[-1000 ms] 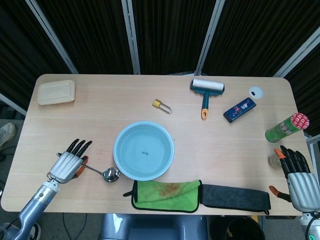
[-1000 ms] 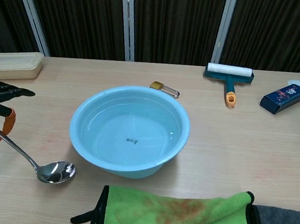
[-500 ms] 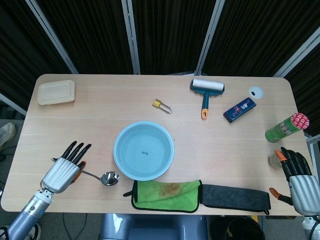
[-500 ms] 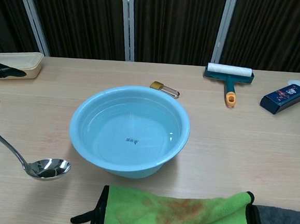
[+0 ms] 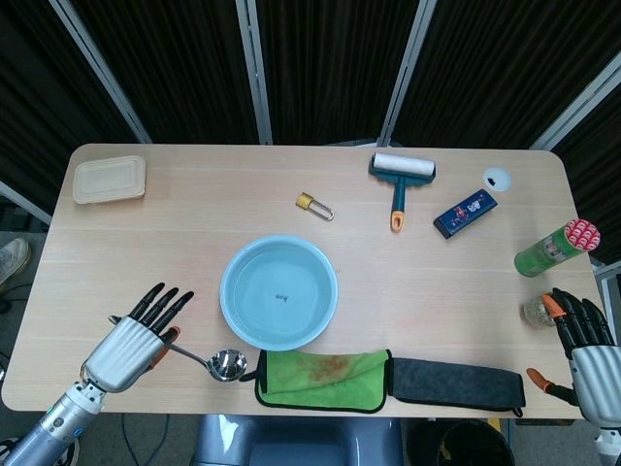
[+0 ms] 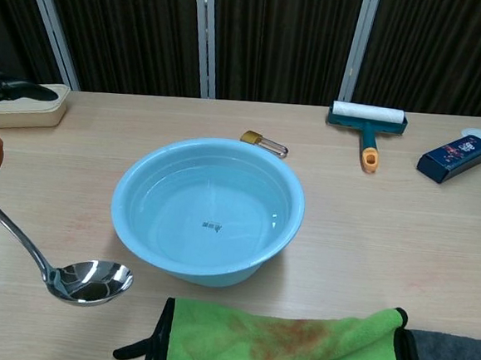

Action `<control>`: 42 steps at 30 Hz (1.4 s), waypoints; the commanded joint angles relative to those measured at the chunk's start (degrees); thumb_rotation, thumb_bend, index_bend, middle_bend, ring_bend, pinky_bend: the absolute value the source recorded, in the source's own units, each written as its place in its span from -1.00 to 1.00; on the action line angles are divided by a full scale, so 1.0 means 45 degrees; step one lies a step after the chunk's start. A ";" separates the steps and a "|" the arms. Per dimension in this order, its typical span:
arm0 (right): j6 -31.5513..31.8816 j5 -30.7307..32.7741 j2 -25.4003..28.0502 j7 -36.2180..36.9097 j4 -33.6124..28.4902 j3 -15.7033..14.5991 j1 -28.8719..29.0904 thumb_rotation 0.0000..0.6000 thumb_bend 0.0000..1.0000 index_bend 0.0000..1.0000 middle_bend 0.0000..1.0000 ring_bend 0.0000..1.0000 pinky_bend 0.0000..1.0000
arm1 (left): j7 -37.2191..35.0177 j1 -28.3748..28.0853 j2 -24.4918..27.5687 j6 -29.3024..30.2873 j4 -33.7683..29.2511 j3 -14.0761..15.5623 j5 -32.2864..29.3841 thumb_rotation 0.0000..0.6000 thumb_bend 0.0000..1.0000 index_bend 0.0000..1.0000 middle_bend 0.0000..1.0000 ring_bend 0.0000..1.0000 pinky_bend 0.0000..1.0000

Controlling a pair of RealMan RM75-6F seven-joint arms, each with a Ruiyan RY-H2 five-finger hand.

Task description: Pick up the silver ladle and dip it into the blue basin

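The silver ladle [image 5: 221,364] [image 6: 83,280] hangs above the table at the front left, its bowl low and its handle up in my left hand [image 5: 131,343]. That hand grips the handle with its dark fingers stretched out toward the basin. The blue basin [image 5: 278,291] [image 6: 208,208] holds water and stands mid-table, just right of the ladle bowl. In the chest view only the left hand's fingertips [image 6: 14,90] show at the left edge. My right hand [image 5: 588,349] sits at the table's front right corner, fingers apart, holding nothing.
A green cloth [image 5: 325,378] and a dark grey cloth [image 5: 456,382] lie along the front edge. A padlock [image 5: 312,204], lint roller [image 5: 400,177], blue box [image 5: 465,213] and green can [image 5: 557,248] lie further back and right. A beige container [image 5: 110,179] sits back left.
My left hand has lifted the ladle off the table and carried it toward the front and slightly right; its bowl now hangs nearer the green cloth. The right hand has drawn back a little.
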 commanded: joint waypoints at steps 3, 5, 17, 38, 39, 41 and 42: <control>0.0049 -0.0053 0.0105 0.0223 0.0043 -0.0033 -0.0040 1.00 -1.00 -1.00 -1.00 -1.00 -1.00 | 0.0595 -0.0317 0.0730 -0.0221 -0.1433 -0.0370 0.0390 1.00 -0.09 0.17 -1.00 -1.00 -1.00; 0.0130 -0.0095 0.0152 0.0325 0.0055 -0.0036 -0.0070 1.00 -1.00 -1.00 -1.00 -1.00 -1.00 | 0.0814 -0.0488 0.0940 -0.0379 -0.1795 -0.0705 0.0210 1.00 -0.09 0.17 -1.00 -1.00 -1.00; 0.0192 0.0178 0.0314 0.0882 0.0133 0.0099 -0.0112 1.00 -1.00 -1.00 -1.00 -1.00 -1.00 | 0.1444 -0.1543 0.0614 -0.1842 -0.1608 -0.2330 -0.1503 1.00 -0.09 0.17 -1.00 -1.00 -1.00; -0.0736 0.0788 0.0141 0.0330 0.0054 0.0276 0.0234 1.00 -1.00 -1.00 -1.00 -1.00 -1.00 | 0.0771 -0.3636 -0.1821 -0.4505 0.2027 -0.3278 -0.3314 1.00 -0.09 0.18 -1.00 -1.00 -1.00; -0.0750 0.0803 0.0143 0.0325 0.0049 0.0279 0.0238 1.00 -1.00 -1.00 -1.00 -1.00 -1.00 | 0.0717 -0.3678 -0.1936 -0.4513 0.2198 -0.3265 -0.3318 1.00 -0.09 0.18 -1.00 -1.00 -1.00; -0.0748 0.0822 0.0145 0.0342 0.0049 0.0294 0.0240 1.00 -1.00 -1.00 -1.00 -1.00 -1.00 | 0.0639 -0.3773 -0.2144 -0.4626 0.2516 -0.3207 -0.3398 1.00 -0.09 0.18 -1.00 -1.00 -1.00; -0.0733 0.0819 0.0149 0.0343 0.0047 0.0300 0.0237 1.00 -1.00 -1.00 -1.00 -1.00 -1.00 | 0.0613 -0.3809 -0.2210 -0.4667 0.2609 -0.3190 -0.3439 1.00 -0.09 0.18 -1.00 -1.00 -1.00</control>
